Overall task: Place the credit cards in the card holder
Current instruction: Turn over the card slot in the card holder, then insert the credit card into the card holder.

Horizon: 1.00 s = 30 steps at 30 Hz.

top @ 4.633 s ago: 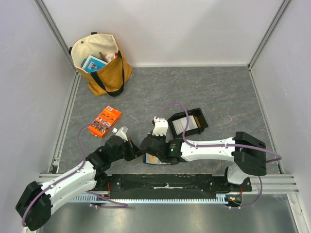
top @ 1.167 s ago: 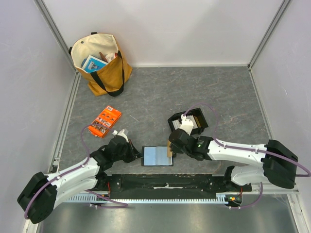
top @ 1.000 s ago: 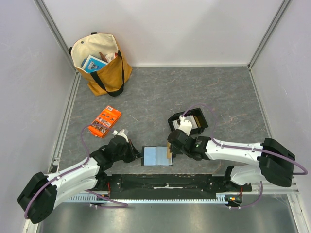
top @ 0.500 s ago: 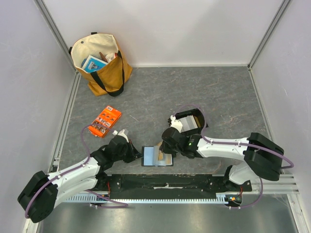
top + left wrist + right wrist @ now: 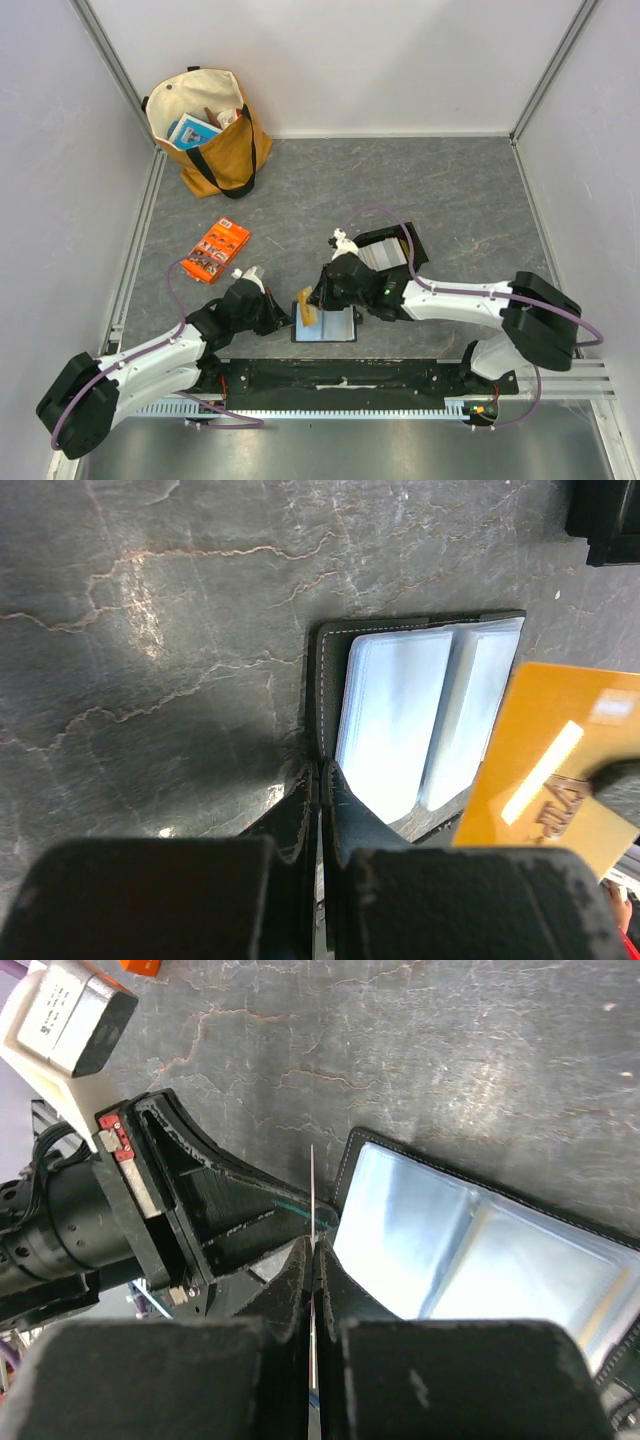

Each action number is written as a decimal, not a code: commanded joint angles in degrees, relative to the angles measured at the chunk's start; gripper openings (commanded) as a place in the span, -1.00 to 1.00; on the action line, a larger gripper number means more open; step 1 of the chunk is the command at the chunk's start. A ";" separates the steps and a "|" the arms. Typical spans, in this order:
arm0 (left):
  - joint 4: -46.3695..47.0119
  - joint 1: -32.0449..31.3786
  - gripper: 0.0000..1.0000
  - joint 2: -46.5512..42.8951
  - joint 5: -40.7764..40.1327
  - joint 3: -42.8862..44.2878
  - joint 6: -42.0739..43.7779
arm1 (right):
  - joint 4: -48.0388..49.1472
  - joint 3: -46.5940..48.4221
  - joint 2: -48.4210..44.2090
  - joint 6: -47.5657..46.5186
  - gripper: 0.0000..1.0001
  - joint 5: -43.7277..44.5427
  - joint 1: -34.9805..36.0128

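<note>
From above, the black leather-like card holder [image 5: 335, 327] lies open on the grey marbled table [image 5: 400, 180], near the middle, with its glossy pale-blue sleeves facing up. In the left wrist view, the left gripper [image 5: 318, 777] pinches its stitched left edge. In the right wrist view, the right gripper [image 5: 312, 1247] pinches a thin tan-orange credit card [image 5: 312, 1185], seen edge-on over that edge.

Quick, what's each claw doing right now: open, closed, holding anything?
Left claw: closed on the edge of the wallet.
Right claw: closed on an orange card.
</note>
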 commanded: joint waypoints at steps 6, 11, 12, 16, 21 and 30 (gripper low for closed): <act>0.03 -0.16 -0.96 -0.72 -1.16 0.63 1.41 | 2.82 -8.98 -8.28 1.64 -1.00 1.49 -1.46; 0.12 -0.25 -0.96 -0.19 -1.07 0.80 1.50 | 6.95 -12.76 -7.14 2.52 -1.00 -0.44 -2.69; 0.12 -0.25 -0.96 -0.19 -1.16 0.80 1.50 | 7.39 -13.38 -6.96 2.70 -1.00 -0.45 -2.86; -0.05 -0.25 -0.96 -0.20 -1.25 0.89 1.50 | 9.41 -15.49 -6.87 3.75 -1.00 -0.88 -3.39; -0.06 -0.16 -0.96 -0.02 -1.16 0.98 1.50 | 14.15 -18.65 -6.26 6.56 -1.00 -1.85 -3.74; 0.12 -0.16 -0.96 0.25 -0.99 0.98 1.50 | 21.54 -22.34 -3.09 11.13 -1.00 -3.96 -4.36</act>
